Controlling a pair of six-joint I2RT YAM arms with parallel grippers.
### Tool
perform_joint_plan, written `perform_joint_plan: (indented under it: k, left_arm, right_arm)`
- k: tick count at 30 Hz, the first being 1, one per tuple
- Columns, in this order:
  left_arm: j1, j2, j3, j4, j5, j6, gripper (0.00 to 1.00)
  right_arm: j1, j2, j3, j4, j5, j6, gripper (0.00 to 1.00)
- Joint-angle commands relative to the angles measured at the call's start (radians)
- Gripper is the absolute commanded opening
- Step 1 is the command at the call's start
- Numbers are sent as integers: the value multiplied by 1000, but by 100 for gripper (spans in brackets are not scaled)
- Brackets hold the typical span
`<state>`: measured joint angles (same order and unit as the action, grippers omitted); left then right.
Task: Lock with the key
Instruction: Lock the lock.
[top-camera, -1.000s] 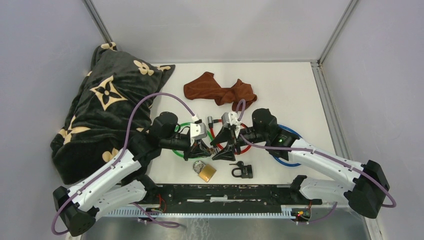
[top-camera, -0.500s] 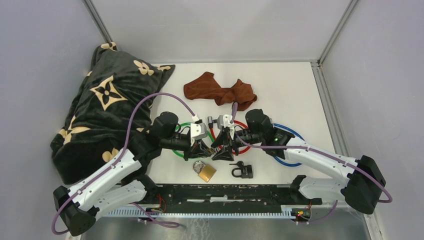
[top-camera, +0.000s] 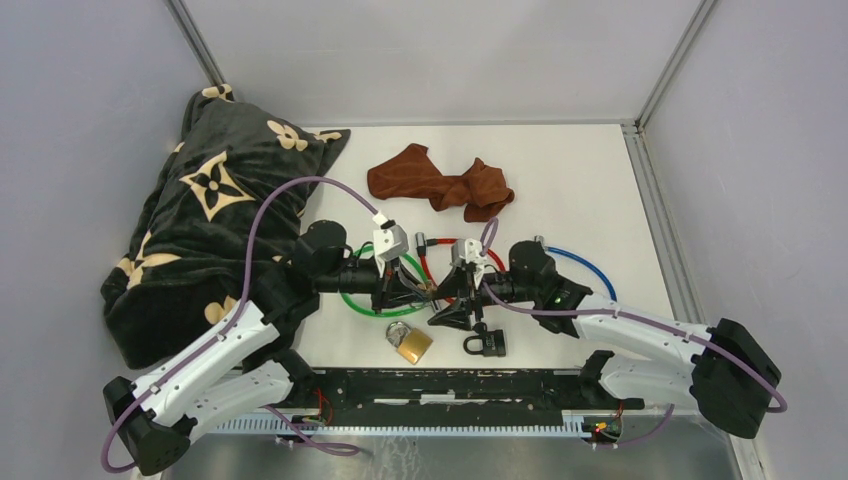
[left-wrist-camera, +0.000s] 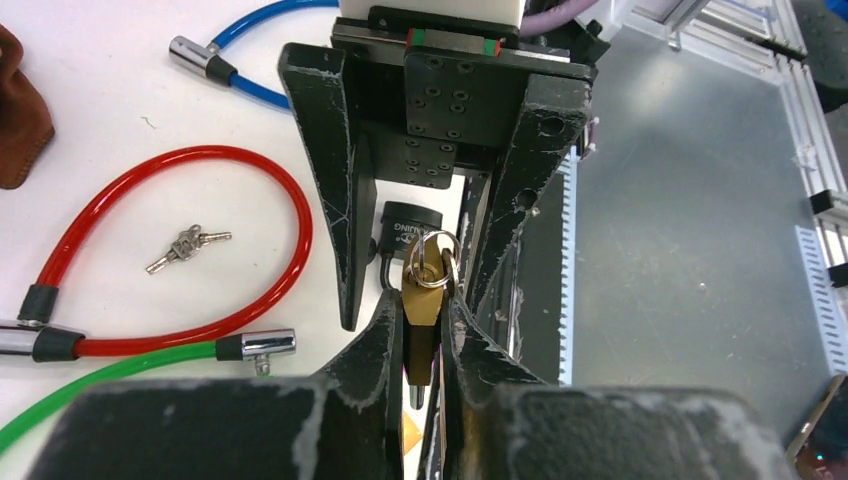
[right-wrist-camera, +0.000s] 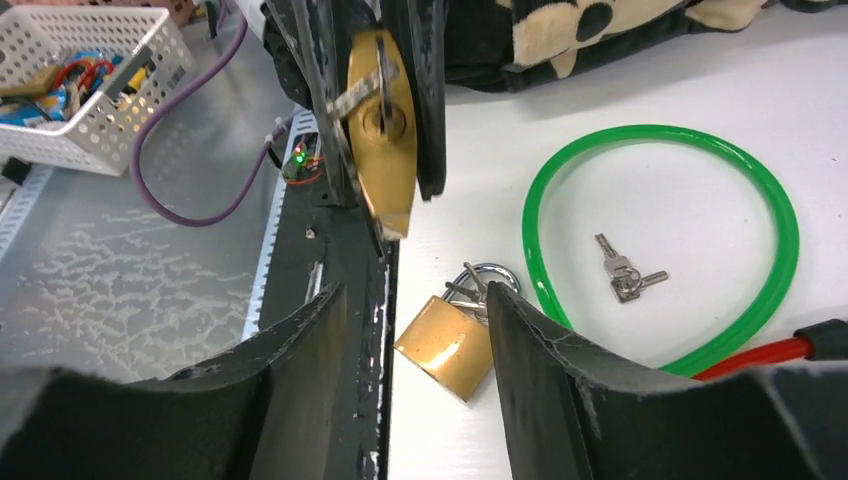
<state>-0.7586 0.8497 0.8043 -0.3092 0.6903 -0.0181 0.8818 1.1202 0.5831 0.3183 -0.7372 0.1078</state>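
My left gripper (left-wrist-camera: 422, 305) is shut on a brass padlock (left-wrist-camera: 421, 318) and holds it above the table. A key with a ring (left-wrist-camera: 432, 262) sits in the padlock's end, which faces my right gripper. My right gripper (right-wrist-camera: 415, 300) is open and empty. Its fingers (left-wrist-camera: 328, 190) stand below the key end, not touching it. The right wrist view shows the held padlock (right-wrist-camera: 388, 140) with the key just beyond my fingertips. In the top view the two grippers meet at the table's front middle, left (top-camera: 418, 293) and right (top-camera: 447, 300).
A second brass padlock (top-camera: 410, 343) and a black padlock (top-camera: 485, 343) lie near the front edge. Red (top-camera: 492, 258), green (top-camera: 352, 303) and blue (top-camera: 592, 273) cable locks lie beneath the arms, with loose keys (right-wrist-camera: 622, 275). A brown cloth (top-camera: 440, 185) is behind, a black blanket (top-camera: 220, 210) left.
The left gripper has risen. The right arm has dropped lower and nearer, uncovering more of the blue cable. The left gripper has kept hold of the padlock.
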Motion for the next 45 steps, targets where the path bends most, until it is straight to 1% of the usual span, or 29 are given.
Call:
perform_joint_plan:
  k: [1,3,6,8,11,14,18,20,21,24,27,28,31,35,36,38,41,42,45]
  left_arm:
    - [4,-13,46,80,30,-88,2]
    - [4,-13,43,104,30,-108,2]
    - [3,-14,34,171,34,-164,2]
    - [3,-12,23,208,40,-197,2]
    - [4,-7,11,227,40,-209,2]
    - [3,-4,8,232,45,-212,2]
    - [3,2,9,233,48,-211,2]
    - [4,2,10,232,51,-207,2]
    - [4,2,11,231,56,-204,2]
    - [4,4,10,223,60,-196,2]
    - [4,4,7,223,62,-191,2]
    - [5,4,6,224,64,-191,2]
    - [4,5,4,226,69,-191,2]
    - [4,8,13,216,82,-181,2]
    - [3,10,18,214,86,-176,4]
    - [4,13,27,211,107,-169,14]
    - [3,15,37,216,145,-169,24]
    - [5,15,38,216,146,-170,27]
    - [4,16,38,212,142,-172,32]
  right_arm:
    - [3,-47,-87,367,43,200,58]
    - [3,-41,-105,415,78,237,58]
    - [4,-29,-165,581,115,323,57]
    - [6,-19,-175,633,130,350,57]
    - [17,-13,-179,687,147,358,56]
    - [23,-2,-173,701,145,362,51]
    - [28,12,-161,715,126,369,50]
    - [28,11,-159,708,125,363,45]
    - [27,6,-159,699,127,358,41]
    - [28,-1,-154,677,136,344,23]
    - [28,1,-146,675,139,346,3]
    - [28,3,-146,683,144,353,0]
    - [28,7,-145,707,165,368,0]
    - [28,0,-159,792,197,383,0]
    - [29,-3,-158,801,202,377,0]
    - [28,-8,-160,823,216,363,0]
    - [27,-9,-163,853,232,348,0]
    - [28,-8,-161,860,234,346,0]
    - [28,-12,-159,883,239,342,0]
